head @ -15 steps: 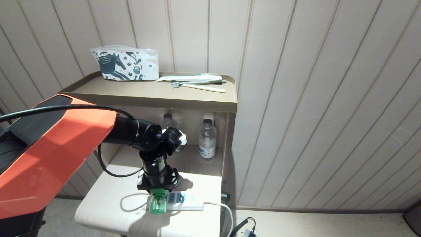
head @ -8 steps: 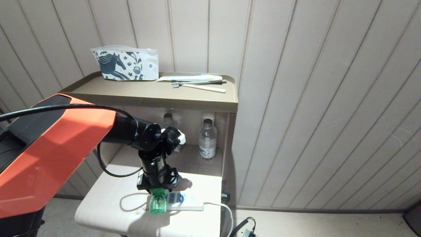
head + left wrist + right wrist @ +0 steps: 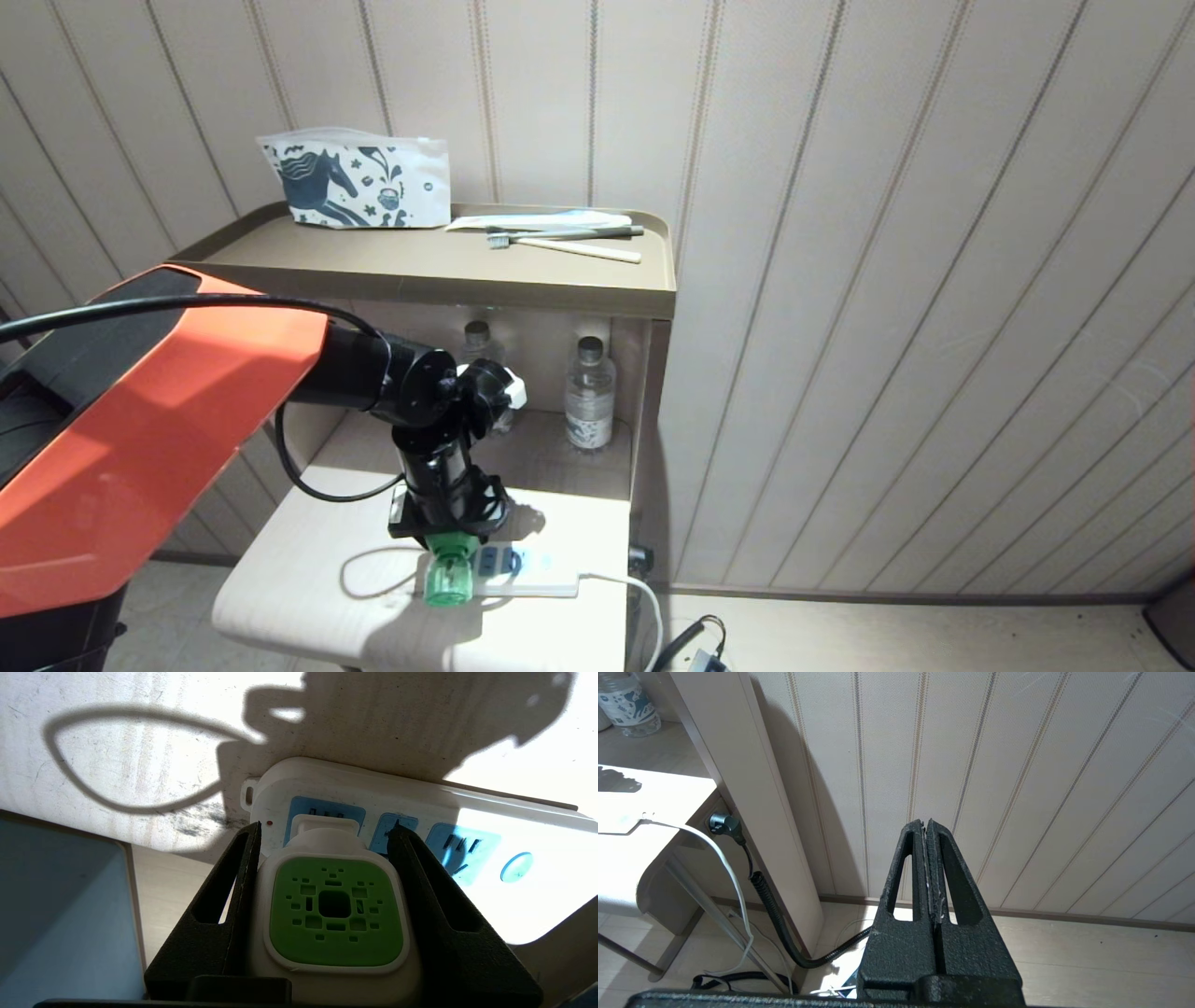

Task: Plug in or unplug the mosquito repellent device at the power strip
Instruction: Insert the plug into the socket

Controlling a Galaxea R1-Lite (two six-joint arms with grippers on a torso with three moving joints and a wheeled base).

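The mosquito repellent device [image 3: 448, 579] lies sideways over the left end of the power strip [image 3: 527, 567] on the low table, its green bottle pointing toward the front edge. My left gripper [image 3: 450, 534] comes down from above and is shut on its white-and-green head [image 3: 334, 905], one black finger [image 3: 224, 914] on each side. The head's white plug end sits against the first light blue socket of the power strip [image 3: 467, 807]; the prongs are hidden. My right gripper [image 3: 927, 823] hangs shut and empty near the wall, away from the table.
Two clear water bottles [image 3: 588, 392] stand at the back of the lower shelf. The brown upper tray [image 3: 420, 271] carries a printed pouch [image 3: 355, 182] and toothbrushes [image 3: 565, 245]. The strip's white cable [image 3: 644, 597] drops off the table's right edge; a black cable [image 3: 775, 910] runs along the floor.
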